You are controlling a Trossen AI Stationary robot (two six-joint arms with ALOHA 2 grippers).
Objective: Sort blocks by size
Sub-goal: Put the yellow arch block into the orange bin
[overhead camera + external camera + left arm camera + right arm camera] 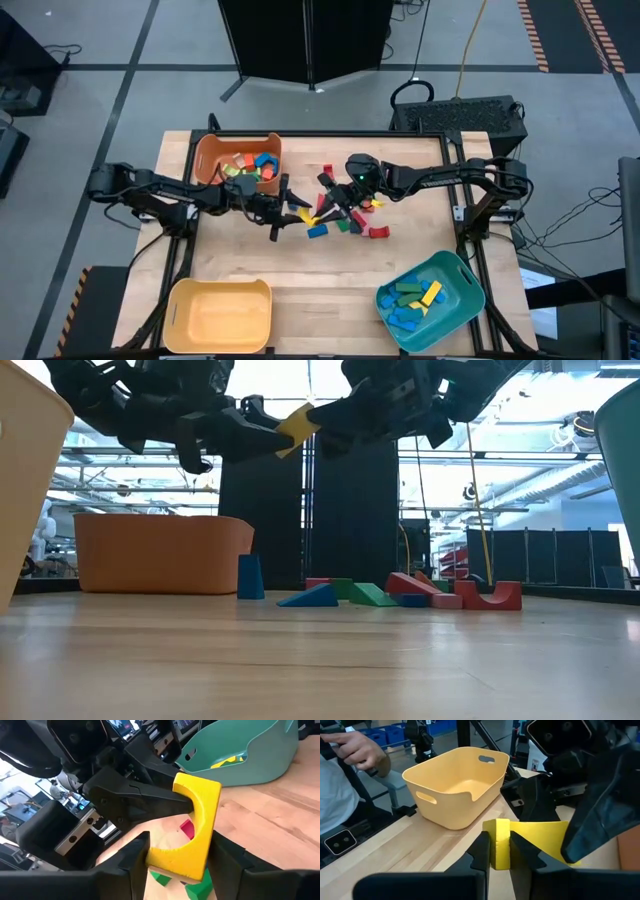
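At the near edge of the wooden table (pixel 300 300) stand two plastic bins: a yellow bin (pixel 220 316), which looks empty, and a teal bin (pixel 432 300) holding blue, green and yellow blocks. Nothing stands between them and the loose pile (pixel 345 215) mid-table, a scatter of small painted wooden pieces: a blue wedge (pixel 310 597), a green wedge (pixel 372 596), a red arch (pixel 490 596) lying with its hollow upward, and an upright blue piece (pixel 250 577) closer to the orange bin.

Above that pile the two dark arms meet, well clear of the tabletop. Between them hangs a yellow arch block (pixel 192 827), smooth-painted, with a curved cut-out. The right gripper (pixel 502 851) is clamped tight on one leg of it, its fingers pinching the narrow end. The left gripper (pixel 192 865) straddles the same block from the other side, one finger (pixel 135 857) on each flank; its jaws stand partly open, and whether they already press the block I cannot tell from these angles.

Farther back sits the orange bin (pixel 215 160), with rounded walls, holding a handful of blocks in mixed colours. Beyond the table, the right wrist view catches a person's hand (pixel 362 750) and a white sleeve (pixel 335 795).
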